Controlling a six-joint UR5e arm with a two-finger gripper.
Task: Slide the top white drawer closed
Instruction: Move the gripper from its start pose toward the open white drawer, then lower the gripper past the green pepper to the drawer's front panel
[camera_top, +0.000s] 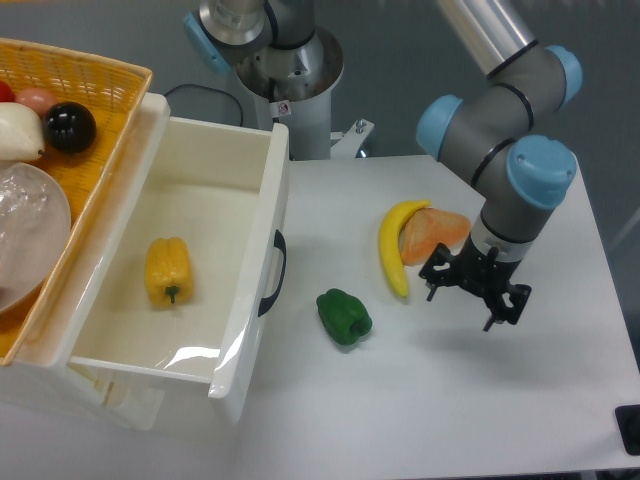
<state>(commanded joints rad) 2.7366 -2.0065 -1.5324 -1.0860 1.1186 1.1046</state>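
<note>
The top white drawer (255, 240) stands pulled far out at the left, with tall glossy sides and a dark curved handle (274, 273) on its front. A yellow bell pepper (167, 270) lies inside it. My gripper (472, 295) hangs above the table at the right, well apart from the drawer front, just below an orange piece of food. Its dark fingers point down and they are wide open; nothing shows between them.
A green bell pepper (344, 316) lies between the drawer front and my gripper. A banana (392, 246) and an orange wedge (435, 232) lie just behind the gripper. A yellow wicker basket (95, 85) with several items sits over the drawer's left side.
</note>
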